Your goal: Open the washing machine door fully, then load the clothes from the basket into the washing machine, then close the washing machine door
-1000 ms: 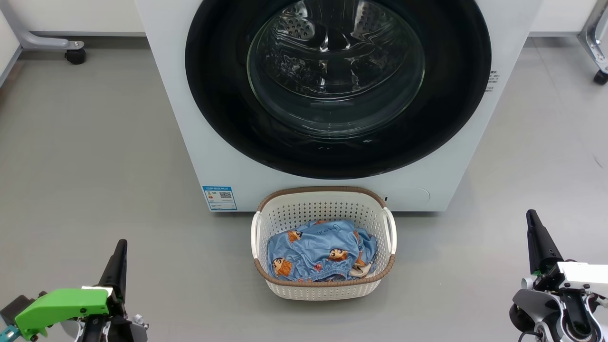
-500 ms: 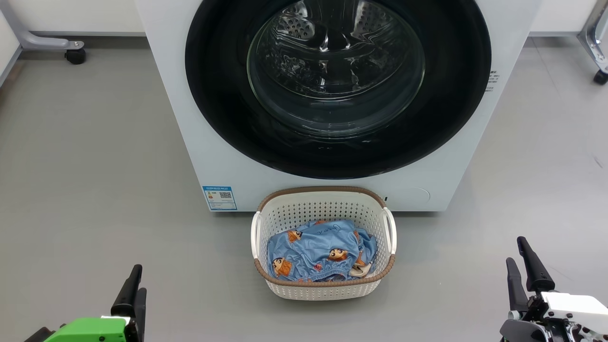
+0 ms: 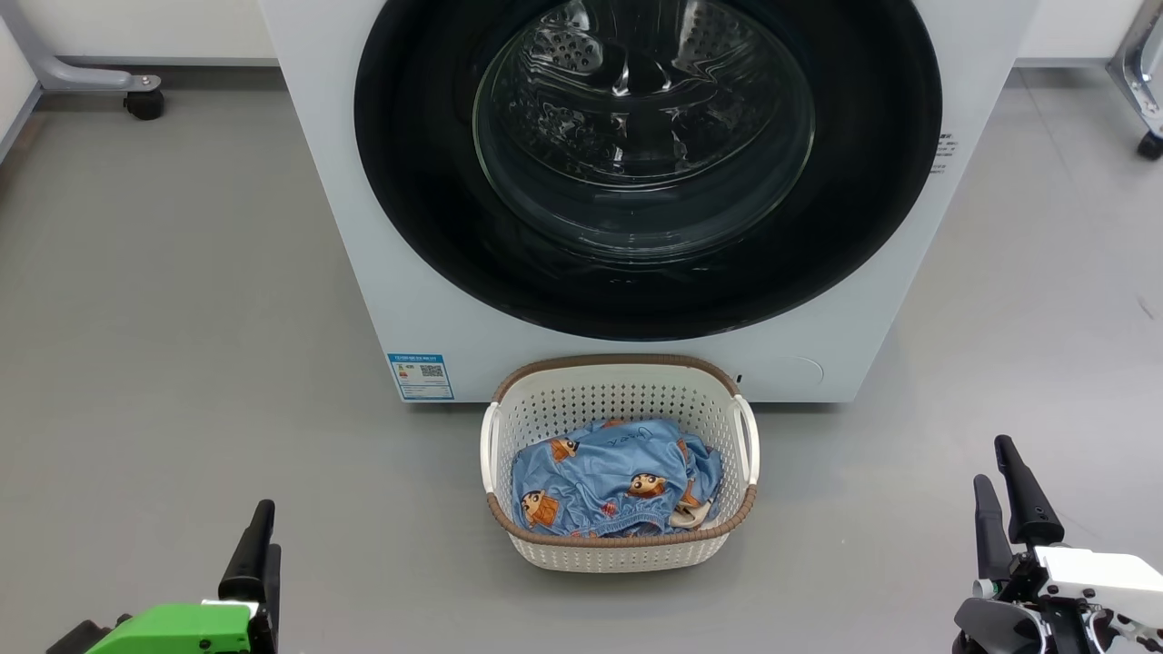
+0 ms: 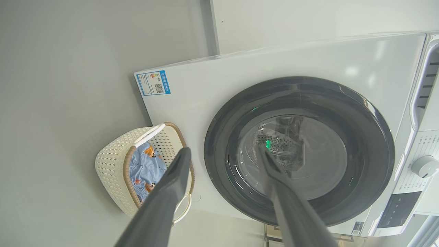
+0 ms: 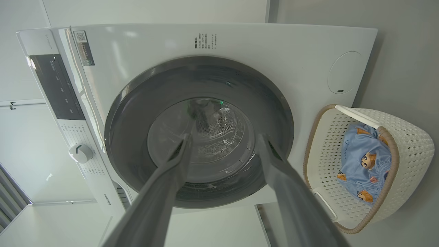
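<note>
In the head view the large round black-rimmed glass washing machine door [image 3: 409,136] sits shut on the big white front-loading washing machine [image 3: 382,291]. Just before it stands the small cream perforated plastic basket [image 3: 614,361] holding the light blue cartoon-print clothes [image 3: 609,477], and our left pincer [image 3: 266,531] and right pincer [image 3: 992,461] hang well apart from both. The left wrist view shows fingers spread wide and empty, and we judge they could slip off that glossy rim. The right wrist view shows the same empty spread, and a low reach might knock the basket.
</note>
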### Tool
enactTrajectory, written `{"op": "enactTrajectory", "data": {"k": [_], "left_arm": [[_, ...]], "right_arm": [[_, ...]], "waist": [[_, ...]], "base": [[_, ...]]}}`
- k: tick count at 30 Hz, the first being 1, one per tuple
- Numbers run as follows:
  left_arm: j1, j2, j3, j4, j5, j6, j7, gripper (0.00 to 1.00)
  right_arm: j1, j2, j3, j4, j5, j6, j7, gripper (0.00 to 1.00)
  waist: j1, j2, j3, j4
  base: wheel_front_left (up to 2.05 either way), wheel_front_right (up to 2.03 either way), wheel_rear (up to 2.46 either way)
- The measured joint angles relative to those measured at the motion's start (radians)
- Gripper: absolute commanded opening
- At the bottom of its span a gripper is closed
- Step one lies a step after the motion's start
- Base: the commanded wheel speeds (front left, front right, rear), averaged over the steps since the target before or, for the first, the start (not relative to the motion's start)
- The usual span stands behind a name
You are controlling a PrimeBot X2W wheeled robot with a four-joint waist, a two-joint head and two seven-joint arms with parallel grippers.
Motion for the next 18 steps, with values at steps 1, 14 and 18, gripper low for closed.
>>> {"op": "enactTrajectory", "data": {"k": [1,14,18], "left_arm": [[0.0,0.0,-0.001,-0.001,0.004,0.0,-0.005,1.0],[-0.002,0.027,-0.034,0.0,0.143,0.0,-0.041,1.0],[-0.002,0.039,-0.031,0.008,0.218,0.0,-0.058,1.0]], "right_arm": [[0.0,0.0,0.002,-0.004,-0.005,0.0,-0.003,1.0],[0.0,-0.029,0.035,-0.042,-0.126,0.0,-0.046,1.0],[0.0,-0.035,0.048,-0.048,-0.178,0.0,-0.059,1.0]], "waist": [[0.0,0.0,0.0,0.0],[0.0,0.0,0.001,0.001],[0.0,0.0,0.001,0.002]], "base": [[0.0,0.0,0.0],[0.0,0.0,0.0],[0.0,0.0,0.0]]}}
